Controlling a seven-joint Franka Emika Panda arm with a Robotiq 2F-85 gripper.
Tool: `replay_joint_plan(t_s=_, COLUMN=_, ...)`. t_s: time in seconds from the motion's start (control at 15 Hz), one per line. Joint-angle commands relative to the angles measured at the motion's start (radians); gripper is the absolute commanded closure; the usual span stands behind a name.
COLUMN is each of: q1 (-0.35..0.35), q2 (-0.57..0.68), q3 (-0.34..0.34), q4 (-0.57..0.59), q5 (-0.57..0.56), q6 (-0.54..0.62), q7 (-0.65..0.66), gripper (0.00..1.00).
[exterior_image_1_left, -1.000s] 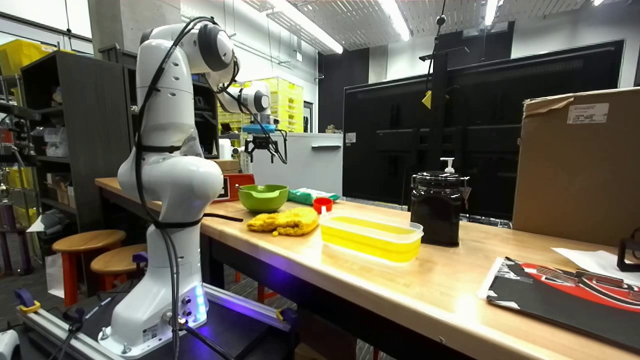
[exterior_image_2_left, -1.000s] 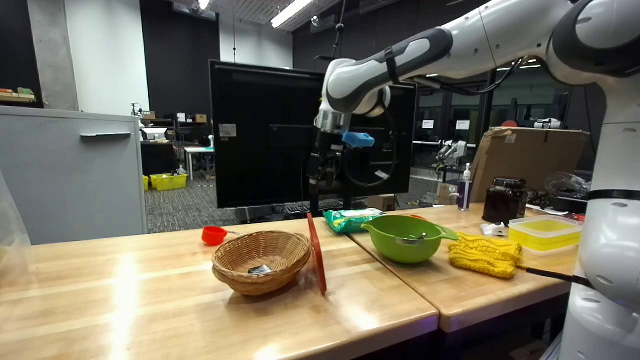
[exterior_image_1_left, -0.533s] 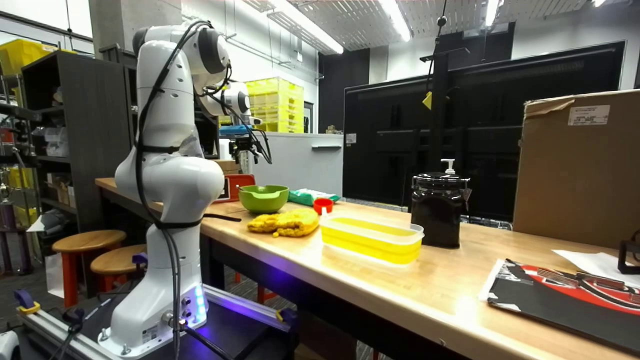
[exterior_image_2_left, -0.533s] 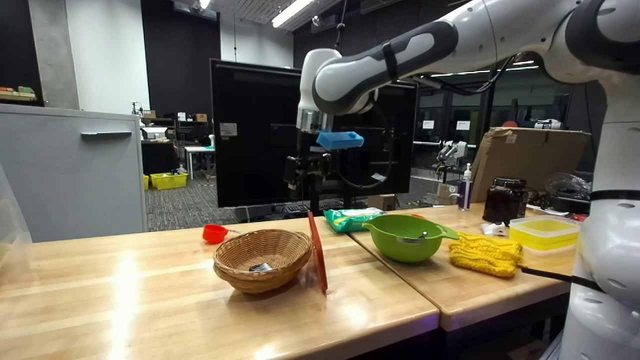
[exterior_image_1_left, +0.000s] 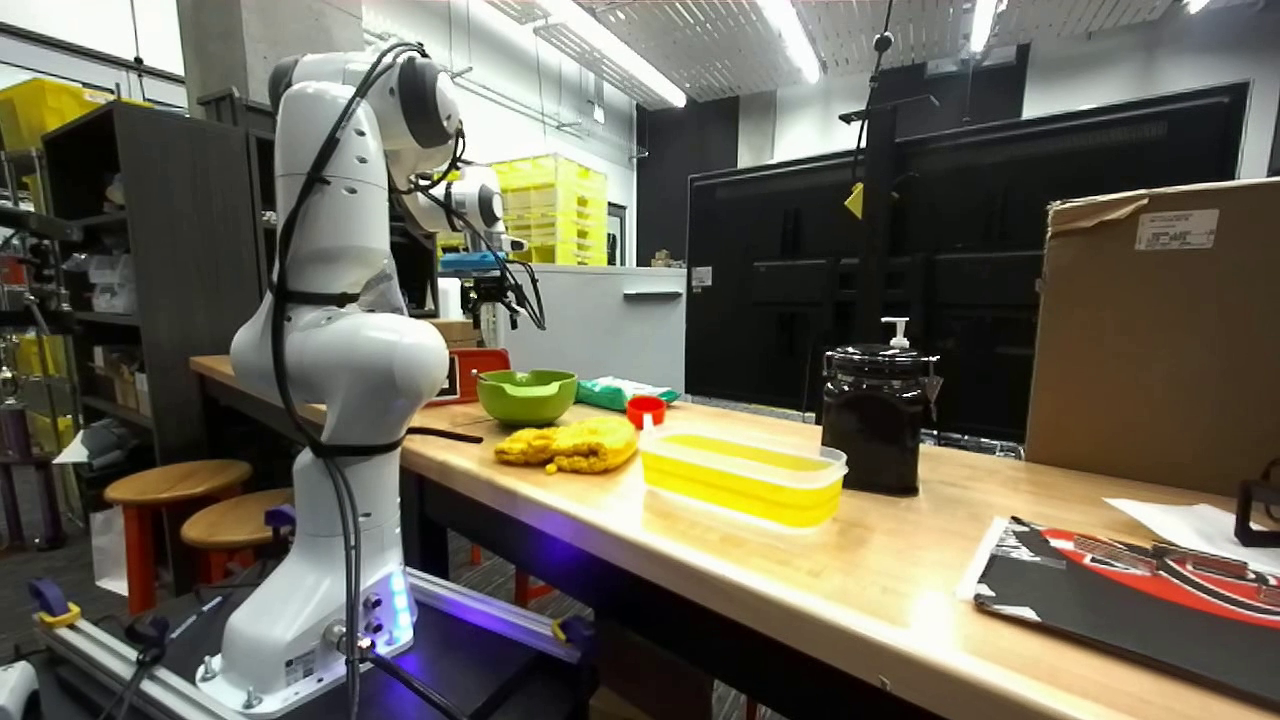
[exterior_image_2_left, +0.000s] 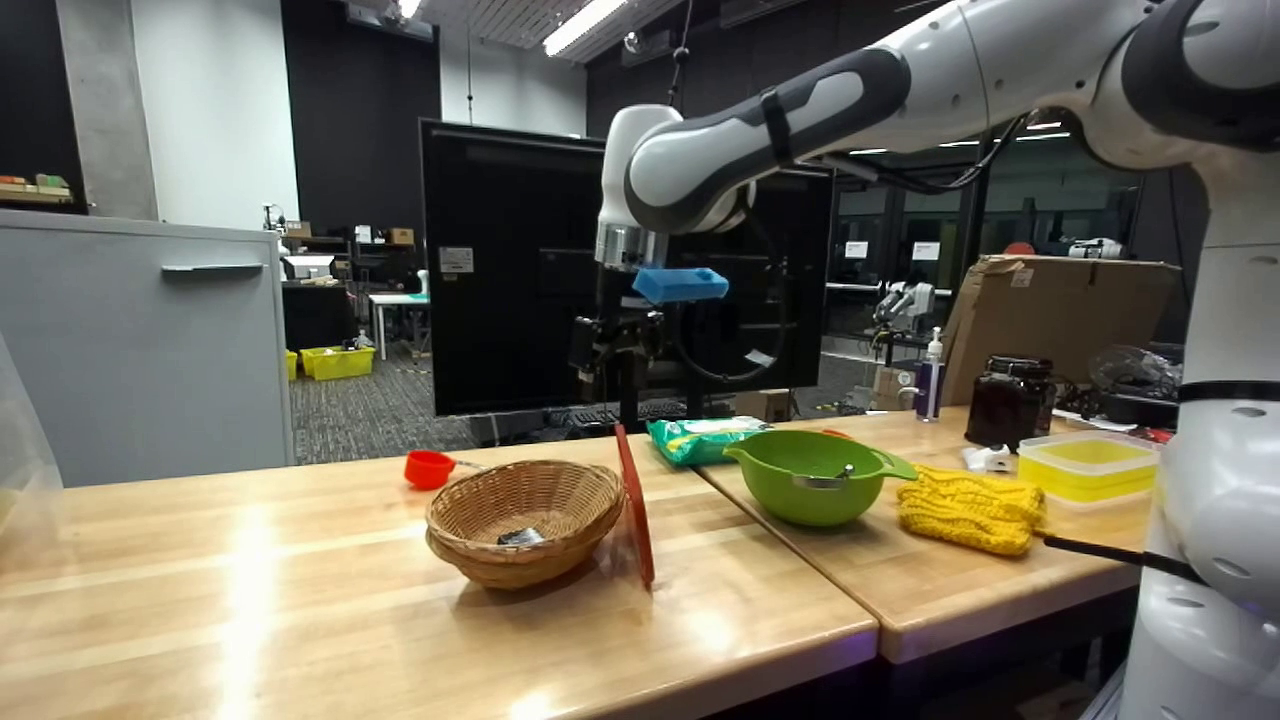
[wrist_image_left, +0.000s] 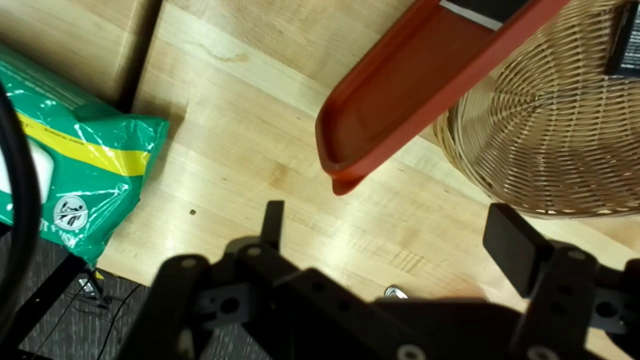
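I see the gripper (wrist_image_left: 387, 235), spread wide, above an upright red-rimmed panel (wrist_image_left: 400, 95) and wicker basket (wrist_image_left: 545, 145), a green wipes pack (wrist_image_left: 90, 150) at the edge of the worktop (exterior_image_2_left: 340, 590)

Arm (exterior_image_2_left: 830, 110) extended over the surface (exterior_image_2_left: 300, 620), sloping down to the wrist (exterior_image_2_left: 630, 243). Hand (wrist_image_left: 392, 232) suspended above the surface toward the edge opposite the arm's base (exterior_image_1_left: 295, 610), pointing downward; in the wrist view, both fingers (wrist_image_left: 512, 250) stand wide apart.
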Motion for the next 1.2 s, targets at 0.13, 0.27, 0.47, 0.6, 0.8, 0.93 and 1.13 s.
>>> replay_joint_plan(t_s=0.13, q1=0.003, q2=-0.018, q3=-0.002, q4=0.009, q5=0.013, q6=-0.088, q7=0.109, gripper=0.00)
replay_joint_plan(t_s=0.27, q1=0.006, q2=-0.017, q3=0.000, q4=0.014, q5=0.020, q6=-0.124, q7=0.162, gripper=0.00)
replay_joint_plan(t_s=0.47, q1=0.009, q2=-0.011, q3=0.003, q4=0.009, q5=0.056, q6=-0.134, q7=0.211, gripper=0.00)
replay_joint_plan(t_s=0.6, q1=0.011, q2=-0.005, q3=0.005, q4=0.005, q5=0.080, q6=-0.128, q7=0.231, gripper=0.00)
replay_joint_plan(t_s=0.8, q1=0.011, q2=0.002, q3=0.007, q4=-0.008, q5=0.114, q6=-0.110, q7=0.248, gripper=0.00)
replay_joint_plan(t_s=0.93, q1=0.011, q2=0.008, q3=0.006, q4=-0.019, q5=0.137, q6=-0.101, q7=0.251, gripper=0.00)
replay_joint_plan(t_s=1.13, q1=0.012, q2=0.017, q3=0.006, q4=-0.040, q5=0.164, q6=-0.083, q7=0.253, gripper=0.00)
